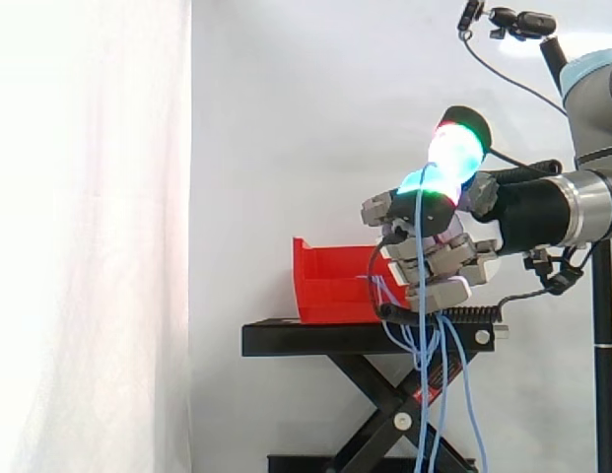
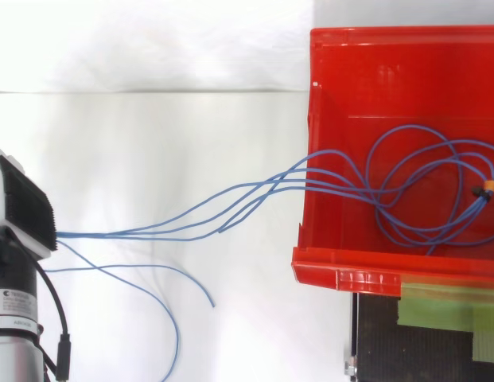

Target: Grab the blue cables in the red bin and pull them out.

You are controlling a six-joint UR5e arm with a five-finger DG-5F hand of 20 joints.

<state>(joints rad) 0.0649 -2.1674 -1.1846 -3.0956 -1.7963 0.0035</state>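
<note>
The robot hand point(image 1: 429, 251) has its fingers curled shut around a bunch of blue cables point(image 2: 231, 203). It holds them up in the air, off to one side of the red bin point(image 1: 330, 286). The bin sits on a black stand point(image 1: 286, 338). Part of the cables lies in loops on the bin floor, part stretches out over the bin's edge to the hand, and the loose ends hang down past the stand. The cables look thin, light and floppy, so I think they will slide out easily. But the loops cross each other and could catch or knot. They look smooth too, so they may slip through the fingers. Holding many strands together in one tight bunch, as the hand does, seems the best way. From the side, the bin wall hides the loops. From above, the bin is cut off at the edge of the picture, and a small orange bit point(image 2: 490, 188) on the cables there is too tiny to make out.
</note>
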